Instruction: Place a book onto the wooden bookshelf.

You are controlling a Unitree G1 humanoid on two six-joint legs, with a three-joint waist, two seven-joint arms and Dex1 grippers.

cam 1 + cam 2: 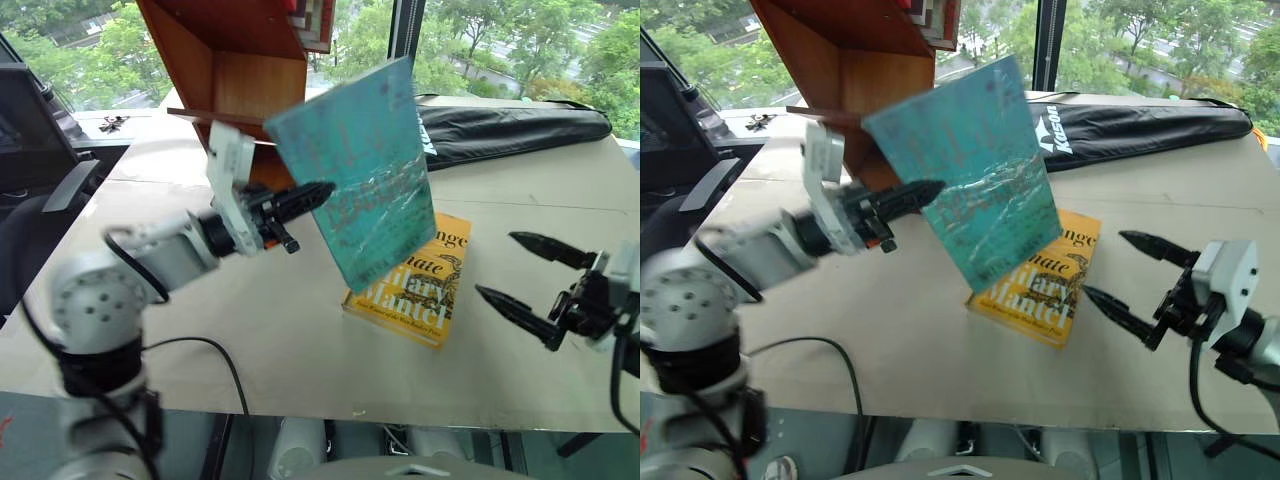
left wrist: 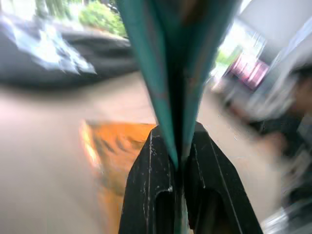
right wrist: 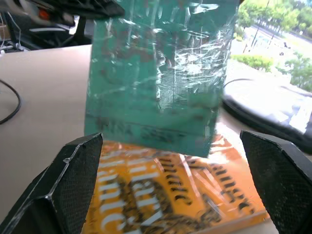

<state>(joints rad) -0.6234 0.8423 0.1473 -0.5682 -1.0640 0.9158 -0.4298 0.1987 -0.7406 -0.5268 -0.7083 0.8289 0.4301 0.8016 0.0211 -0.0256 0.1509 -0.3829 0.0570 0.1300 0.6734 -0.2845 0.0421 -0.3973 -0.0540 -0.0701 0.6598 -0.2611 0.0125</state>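
Observation:
My left gripper (image 1: 318,193) is shut on the left edge of the teal-green book (image 1: 360,170), which hangs tilted in the air above the table. In the left wrist view the book's edge (image 2: 178,73) is pinched between the two black fingers (image 2: 151,185). The wooden bookshelf (image 1: 225,70) stands at the back left, just behind the lifted book. My right gripper (image 1: 530,270) stands open well above the table at the right, apart from the book, with nothing between its fingers. The right wrist view looks at the book's scratched cover (image 3: 161,73).
A yellow "Mantel" book (image 1: 410,285) lies flat on the table (image 1: 250,330) under the teal one. A long black bag (image 1: 510,130) lies along the back right. A cable (image 1: 200,345) trails near the front edge. Dark chairs stand left of the table.

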